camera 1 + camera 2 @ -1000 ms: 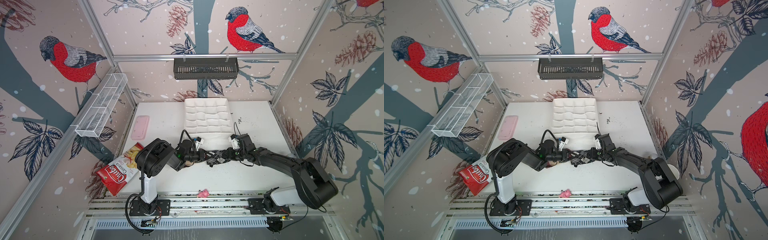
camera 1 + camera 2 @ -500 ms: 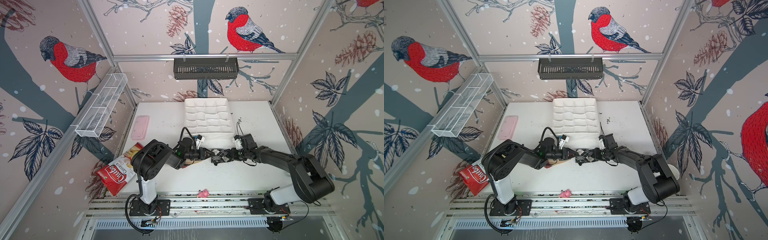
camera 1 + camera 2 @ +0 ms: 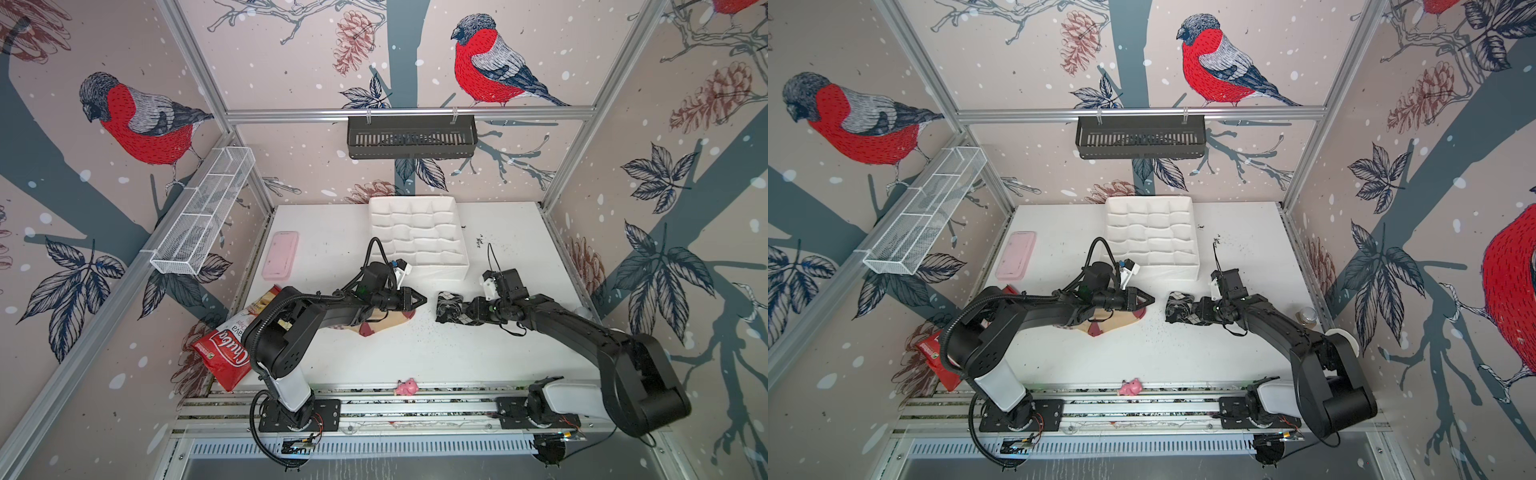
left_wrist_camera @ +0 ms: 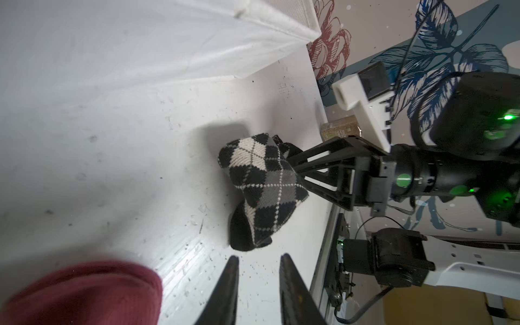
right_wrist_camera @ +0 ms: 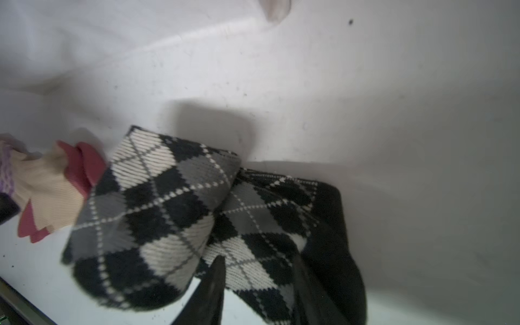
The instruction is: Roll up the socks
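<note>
**Change since last view:** the two tools, then together at mid-counter, now stand apart. The argyle sock [image 3: 449, 306] has gone rightward with the right tool [image 4: 294, 168].

1. Small pink toy [image 3: 406, 386]: on the front rail.
2. Tan sock [image 3: 390, 322], maroon toe and heel: flat on the counter [image 3: 415, 357], left of centre, partly under the left arm. Unrolled.
3. Left tool [image 4: 257, 260]: just over the tan sock's toe end, fingers narrowly parted, empty.
4. Argyle sock: right of centre, clear of the tan sock. One end is a fat roll, the black end loose. Likely soft, light and limp, the roll apt to spring open. Best pinched through the roll's full thickness.
5. Right tool: part-open astride the loose end; whether it grips cannot be told.
6. White divided tray [image 3: 436, 272]: behind both socks.
</note>
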You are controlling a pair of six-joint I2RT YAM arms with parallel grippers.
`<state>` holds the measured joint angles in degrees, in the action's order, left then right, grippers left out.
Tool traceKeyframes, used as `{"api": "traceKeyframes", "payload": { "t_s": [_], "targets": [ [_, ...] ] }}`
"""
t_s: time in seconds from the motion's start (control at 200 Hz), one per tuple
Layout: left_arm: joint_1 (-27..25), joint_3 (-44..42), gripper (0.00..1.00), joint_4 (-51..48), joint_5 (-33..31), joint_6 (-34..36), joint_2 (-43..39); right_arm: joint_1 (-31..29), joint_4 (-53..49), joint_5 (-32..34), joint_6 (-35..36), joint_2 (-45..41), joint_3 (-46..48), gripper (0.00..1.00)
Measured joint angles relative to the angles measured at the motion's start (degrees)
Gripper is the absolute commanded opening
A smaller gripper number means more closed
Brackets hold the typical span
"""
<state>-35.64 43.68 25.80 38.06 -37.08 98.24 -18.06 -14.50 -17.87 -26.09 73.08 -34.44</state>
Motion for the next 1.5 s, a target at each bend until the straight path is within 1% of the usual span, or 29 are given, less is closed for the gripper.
{"api": "traceKeyframes", "payload": {
  "t_s": [0.105,0.18,0.24,0.385,0.565,0.605,0.725,0.921,1.126,1.216,1.496],
  "targets": [
    [0.0,1.8,0.25,-3.4,-2.4,2.4,0.0,0.2,0.5,-1.6,-1.9,-5.0,-1.7,0.5],
    [-0.1,3.0,0.24,-4.3,-3.6,3.1,0.6,0.5,2.0,-3.8,-3.7,-6.8,-1.8,0.5],
    [-0.4,4.1,0.24,-4.7,-4.0,3.8,1.7,0.6,3.2,-6.1,-5.7,-6.8,-1.5,0.52],
    [-2.4,6.3,0.25,-6.0,-5.3,4.8,5.1,1.1,7.1,-10.4,-10.1,-5.0,1.2,0.53],
    [-3.9,9.2,0.24,-8.5,-8.0,6.5,6.8,2.0,9.2,-12.2,-13.5,-6.1,3.6,0.53],
    [-4.1,9.8,0.24,-9.0,-8.6,7.2,6.9,2.4,9.4,-12.5,-14.6,-6.5,3.9,0.55],
    [-4.7,11.5,0.24,-11.0,-10.5,8.7,6.9,4.0,10.6,-13.4,-15.8,-6.6,5.5,0.55],
    [-5.0,12.8,0.24,-13.2,-14.4,10.6,6.9,5.0,12.7,-15.0,-17.4,-3.4,6.5,0.55],
    [-5.8,15.9,0.24,-14.4,-14.7,11.6,8.0,5.0,15.2,-16.4,-17.7,-2.2,6.5,0.56],
    [-6.4,16.5,0.23,-14.5,-14.5,11.6,8.6,5.0,16.2,-17.0,-18.8,-1.7,6.8,0.56],
    [-6.9,17.0,0.22,-14.6,-14.0,12.0,9.4,4.9,18.2,-18.4,-18.9,2.3,7.1,0.56]
  ]
}}
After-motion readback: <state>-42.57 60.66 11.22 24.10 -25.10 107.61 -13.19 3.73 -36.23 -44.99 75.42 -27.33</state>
